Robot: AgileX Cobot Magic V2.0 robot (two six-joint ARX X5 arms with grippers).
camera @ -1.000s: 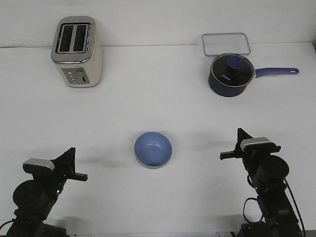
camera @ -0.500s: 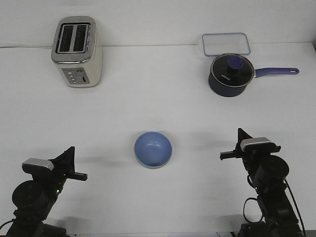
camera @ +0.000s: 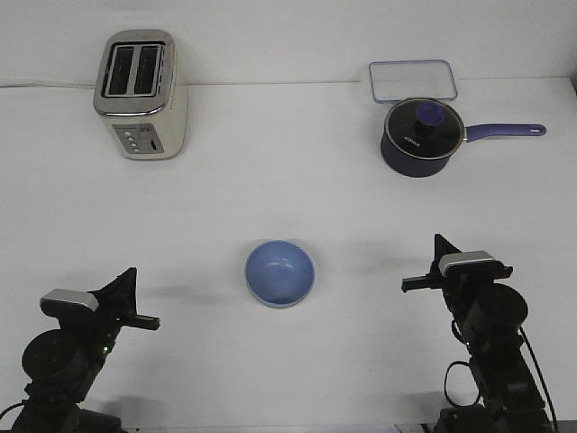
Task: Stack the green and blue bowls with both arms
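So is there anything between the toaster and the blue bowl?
No. In the front view, the white table is bare from the toaster down to the blue bowl. The saucepan sits far off to the right.

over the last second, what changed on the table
Nothing. Both grippers, the blue bowl, toaster, saucepan and clear container stayed put. Nothing grasped or released.
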